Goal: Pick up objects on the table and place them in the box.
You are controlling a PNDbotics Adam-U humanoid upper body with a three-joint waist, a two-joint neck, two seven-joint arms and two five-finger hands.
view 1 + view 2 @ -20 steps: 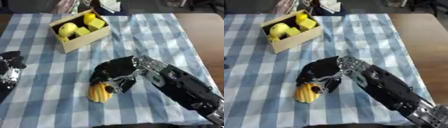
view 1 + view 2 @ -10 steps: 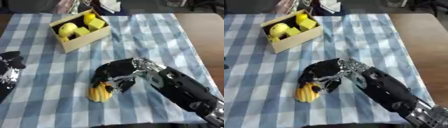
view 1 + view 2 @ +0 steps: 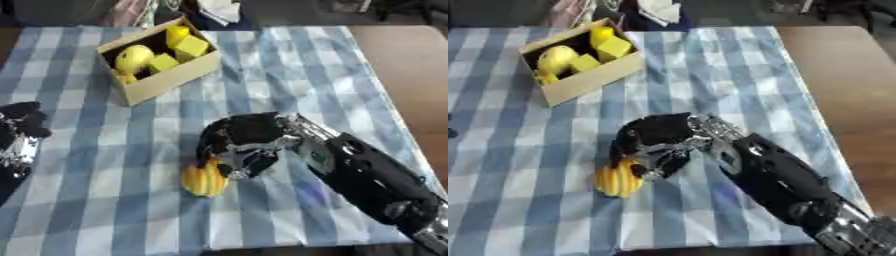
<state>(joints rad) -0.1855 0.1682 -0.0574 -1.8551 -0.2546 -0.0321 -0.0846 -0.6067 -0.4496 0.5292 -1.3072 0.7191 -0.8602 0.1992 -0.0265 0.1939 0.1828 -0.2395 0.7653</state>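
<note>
Left eye view: a table (image 3: pixel 385 65) is seen covered by a blue and white checked cloth (image 3: pixel 289 70). An open cardboard box (image 3: pixel 171 77) is set askew near the far left of the cloth. Several yellow things are held inside it: a rounded fruit (image 3: pixel 133 57) toward the left, two blocks (image 3: pixel 191 47) beside it, and a taller yellow piece (image 3: pixel 177 33) at the far corner. What each one is cannot be made out exactly.

A ribbed yellow-orange bread roll is lying on the cloth near the front, well apart from the box. The right hand (image 3: pixel 249 142) is brought in from the lower right and is placed over the roll's right side. Its fingers (image 3: pixel 229 150) are curled down around the roll's upper edge and are touching it; whether the roll is clamped or only touched cannot be told.

The left hand (image 3: pixel 19 145) is seen at the left edge, held idle above the cloth; how its fingers are set cannot be told.
</note>
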